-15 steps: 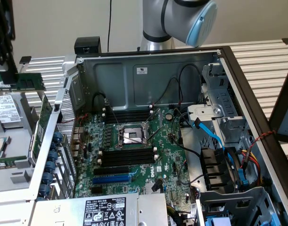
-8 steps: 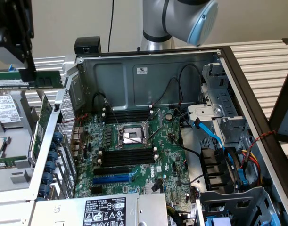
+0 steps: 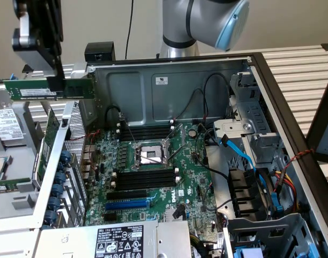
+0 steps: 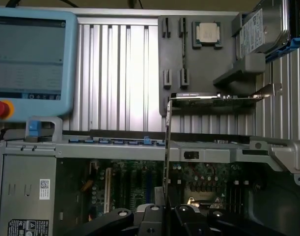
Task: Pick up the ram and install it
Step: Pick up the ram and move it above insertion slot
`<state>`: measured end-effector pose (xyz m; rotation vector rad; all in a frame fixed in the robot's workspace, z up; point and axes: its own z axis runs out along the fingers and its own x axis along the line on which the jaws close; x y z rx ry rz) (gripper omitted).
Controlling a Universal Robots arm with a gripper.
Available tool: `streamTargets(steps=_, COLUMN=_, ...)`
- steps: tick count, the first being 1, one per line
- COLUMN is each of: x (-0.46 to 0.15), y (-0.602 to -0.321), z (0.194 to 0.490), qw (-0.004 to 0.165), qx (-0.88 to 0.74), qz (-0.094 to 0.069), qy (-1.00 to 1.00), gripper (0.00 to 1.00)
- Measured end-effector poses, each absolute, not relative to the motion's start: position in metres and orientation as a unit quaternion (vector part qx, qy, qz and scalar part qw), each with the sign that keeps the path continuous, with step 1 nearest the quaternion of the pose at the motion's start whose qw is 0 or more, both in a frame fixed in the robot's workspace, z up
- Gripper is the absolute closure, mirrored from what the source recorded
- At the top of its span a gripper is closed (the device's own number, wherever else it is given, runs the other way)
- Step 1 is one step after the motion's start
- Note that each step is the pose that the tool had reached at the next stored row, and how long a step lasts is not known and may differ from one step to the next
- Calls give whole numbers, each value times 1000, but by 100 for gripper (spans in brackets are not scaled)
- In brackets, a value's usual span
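The ram (image 3: 32, 91), a long thin green stick with a white label strip, hangs level in the air beyond the open computer case's corner, at the exterior view's upper left. My gripper (image 3: 55, 81) is shut on it from above, near its middle. In the wrist view the ram (image 4: 166, 157) shows edge-on as a thin strip running out from between my black fingers (image 4: 154, 216). The black memory slots (image 3: 145, 131) lie on the motherboard (image 3: 153, 199) on both sides of the processor socket (image 3: 151, 156), well away from the ram.
A larger green card (image 3: 51, 138) stands upright outside the case wall. Black and blue cables (image 3: 244, 156) and a drive cage (image 3: 260, 215) fill the case's right part. A blue teach pendant (image 4: 32, 54) and a tray with a processor (image 4: 206, 33) lie on the slatted table.
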<state>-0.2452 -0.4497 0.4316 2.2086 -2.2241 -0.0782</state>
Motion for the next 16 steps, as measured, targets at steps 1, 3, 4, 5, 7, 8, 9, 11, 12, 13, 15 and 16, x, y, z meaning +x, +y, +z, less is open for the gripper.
streamTargets(steps=1, x=-241, y=-450, z=432, qw=3, qx=705, qz=-25, qy=-709, gripper=86)
streamTargets(steps=3, x=-232, y=-450, z=432, qw=3, qx=705, qz=-25, qy=-709, gripper=86)
streamTargets(steps=4, x=-227, y=-450, z=431, qw=3, qx=705, qz=-25, qy=-709, gripper=86)
streamTargets(steps=5, x=-222, y=-450, z=431, qw=3, qx=705, qz=-25, qy=-709, gripper=86)
streamTargets(steps=7, x=-213, y=-450, z=431, qw=3, qx=705, qz=-25, qy=-709, gripper=86)
streamTargets(steps=8, x=-209, y=-449, z=431, qw=3, qx=705, qz=-25, qy=-709, gripper=86)
streamTargets(steps=9, x=-204, y=-449, z=431, qw=3, qx=705, qz=-25, qy=-708, gripper=86)
streamTargets(steps=11, x=-195, y=-449, z=430, qw=3, qx=706, qz=-25, qy=-708, gripper=86)
streamTargets(steps=12, x=-191, y=-449, z=430, qw=3, qx=706, qz=-25, qy=-708, gripper=86)
streamTargets(steps=13, x=-186, y=-449, z=430, qw=3, qx=706, qz=-25, qy=-708, gripper=86)
streamTargets(steps=15, x=-180, y=-445, z=429, qw=3, qx=706, qz=-25, qy=-708, gripper=86)
streamTargets(steps=16, x=-177, y=-442, z=429, qw=3, qx=706, qz=-25, qy=-708, gripper=86)
